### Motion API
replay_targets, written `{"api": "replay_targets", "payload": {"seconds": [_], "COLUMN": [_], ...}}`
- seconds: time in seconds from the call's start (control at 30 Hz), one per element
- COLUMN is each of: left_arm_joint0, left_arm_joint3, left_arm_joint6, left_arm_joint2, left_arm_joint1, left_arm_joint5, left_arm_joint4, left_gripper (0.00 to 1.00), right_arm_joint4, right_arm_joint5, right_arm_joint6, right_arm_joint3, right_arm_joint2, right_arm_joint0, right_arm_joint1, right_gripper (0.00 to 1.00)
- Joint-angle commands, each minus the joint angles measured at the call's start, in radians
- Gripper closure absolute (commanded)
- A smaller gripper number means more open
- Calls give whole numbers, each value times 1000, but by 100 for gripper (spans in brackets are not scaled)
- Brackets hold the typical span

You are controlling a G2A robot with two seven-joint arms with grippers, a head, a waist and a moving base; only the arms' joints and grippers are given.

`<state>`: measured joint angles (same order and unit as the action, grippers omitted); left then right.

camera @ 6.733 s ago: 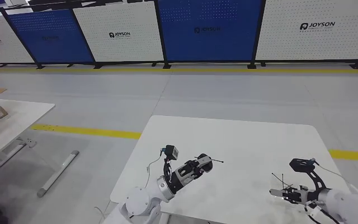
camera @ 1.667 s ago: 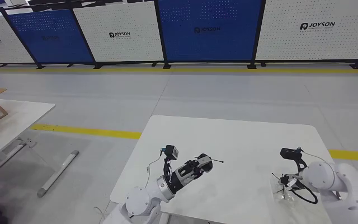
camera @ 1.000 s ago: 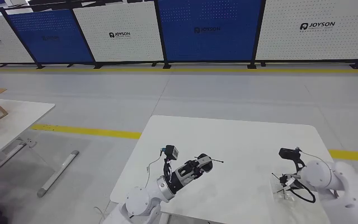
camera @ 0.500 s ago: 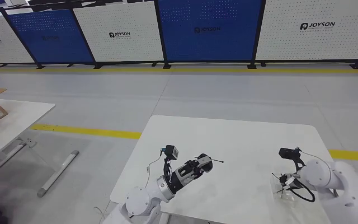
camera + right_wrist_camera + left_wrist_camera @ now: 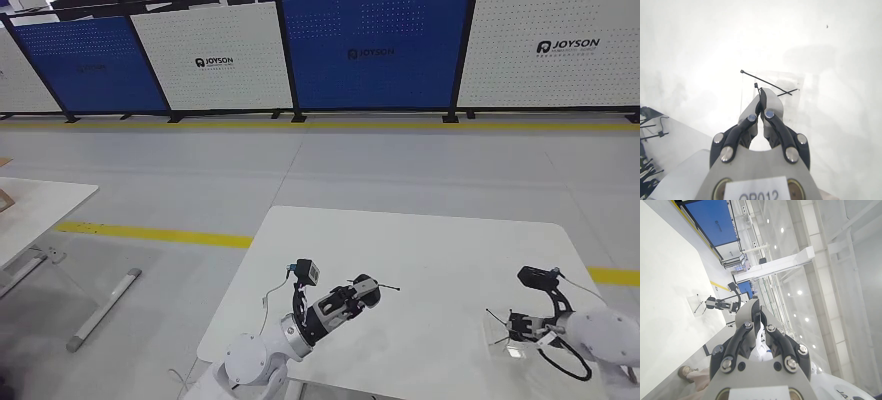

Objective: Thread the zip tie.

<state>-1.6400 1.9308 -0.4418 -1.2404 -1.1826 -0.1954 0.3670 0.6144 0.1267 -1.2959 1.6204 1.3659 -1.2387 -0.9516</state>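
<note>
A white table [image 5: 420,240] seen from above, with one robot arm at each near corner.

The left gripper [image 5: 367,291] is held above the table's near-left part, well apart from the other arm. Its two fingers are pressed together on a thin black zip tie [image 5: 388,287], which sticks out sideways from the tips and points towards the middle of the table. In the left wrist view the finger pads meet with no gap.

The right gripper [image 5: 761,92] is low over the table's near-right part. Its fingers are closed, pinching a second black zip tie [image 5: 756,85]. This tie's small square head stands just beyond the fingertips, and its strap runs back between the pads.

Just past those fingertips lies a clear plastic bag [image 5: 791,79], flat on the table. On it rests a loose zip tie [image 5: 764,81], lying diagonally with its head just off the bag's edge. Another short black strap [image 5: 789,92] crosses its tail end. Whether the fingertips touch the bag cannot be told.
</note>
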Motion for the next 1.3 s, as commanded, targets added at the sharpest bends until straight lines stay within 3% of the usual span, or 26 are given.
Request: {"api": "replay_targets", "payload": {"seconds": [0.0, 0.37, 0.47, 0.63, 0.77, 0.87, 1.17, 1.27], "left_arm_joint0": [0, 0, 0, 0, 0, 0, 0, 0], "left_arm_joint3": [0, 0, 0, 0, 0, 0, 0, 0], "left_arm_joint6": [0, 0, 0, 0, 0, 0, 0, 0], "left_arm_joint2": [0, 0, 0, 0, 0, 0, 0, 0], "left_arm_joint1": [0, 0, 0, 0, 0, 0, 0, 0], "left_arm_joint5": [0, 0, 0, 0, 0, 0, 0, 0], "left_arm_joint4": [0, 0, 0, 0, 0, 0, 0, 0], "left_gripper": [100, 100, 100, 100, 100, 100, 100, 100], "right_arm_joint4": [2, 2, -22, -98, -161, -227, -227, -277], "right_arm_joint5": [4, 4, -45, -47, -43, -98, -98, -158], "right_arm_joint6": [-1, -1, 45, 186, 275, 333, 333, 396], "right_arm_joint3": [-1, -1, 24, 95, 142, 156, 156, 161], "right_arm_joint2": [-2, -2, 4, 134, 202, 240, 240, 240], "right_arm_joint0": [1, 1, -13, -111, -185, -233, -233, -264], "right_arm_joint1": [0, 0, 0, 10, 11, 10, 10, 6], "right_gripper": [100, 100, 100, 100, 100, 100, 100, 100]}}
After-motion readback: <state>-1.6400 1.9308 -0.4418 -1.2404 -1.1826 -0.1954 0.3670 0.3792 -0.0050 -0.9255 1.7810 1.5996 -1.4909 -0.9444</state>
